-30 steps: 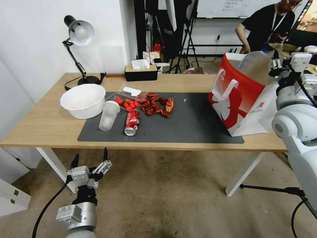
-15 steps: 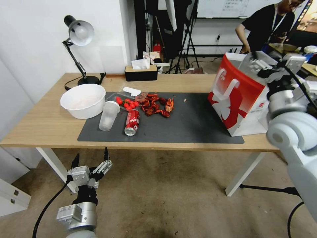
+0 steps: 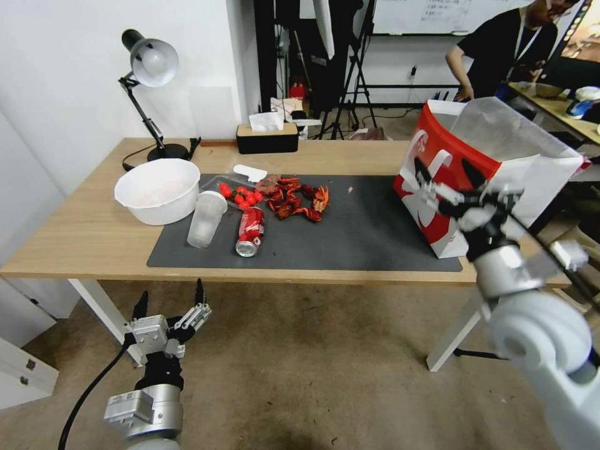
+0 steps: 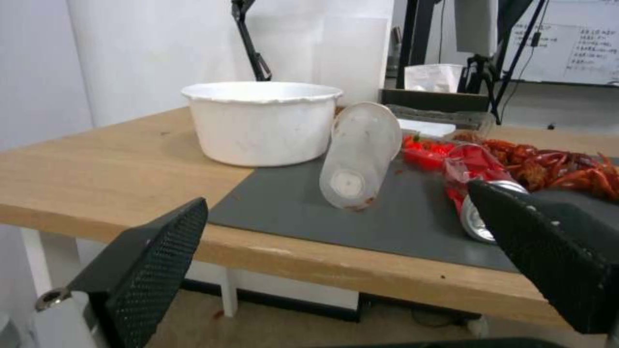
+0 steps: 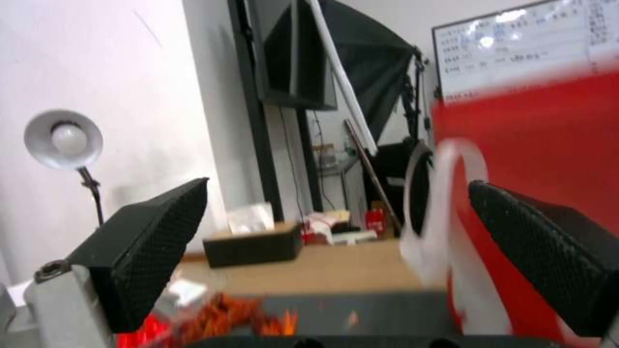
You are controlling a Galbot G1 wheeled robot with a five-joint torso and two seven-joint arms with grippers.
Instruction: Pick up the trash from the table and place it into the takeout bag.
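Note:
On the table (image 3: 81,237), a dark mat (image 3: 369,231) carries the trash: a frosted plastic cup (image 3: 205,219) lying tilted, a crushed red soda can (image 3: 250,231) and red crayfish shells (image 3: 297,200). The red-and-white takeout bag (image 3: 450,134) stands open at the mat's right end. My right gripper (image 3: 445,172) hovers open and empty just in front of the bag's red face. My left gripper (image 3: 170,295) waits open in front of the table's front edge. From the left wrist I see the cup (image 4: 361,154), the can (image 4: 480,193) and the shells (image 4: 548,164).
A white bowl (image 3: 157,189) sits at the mat's left end, with small red tomatoes (image 3: 242,195) and a white scrap (image 3: 250,172) behind the cup. A desk lamp (image 3: 150,62) and a black tissue box (image 3: 267,136) stand at the back edge. Stands and a person are behind the table.
My right arm has swung down and leftward from beside the bag's top to in front of its red face. The left arm and the trash have not moved.

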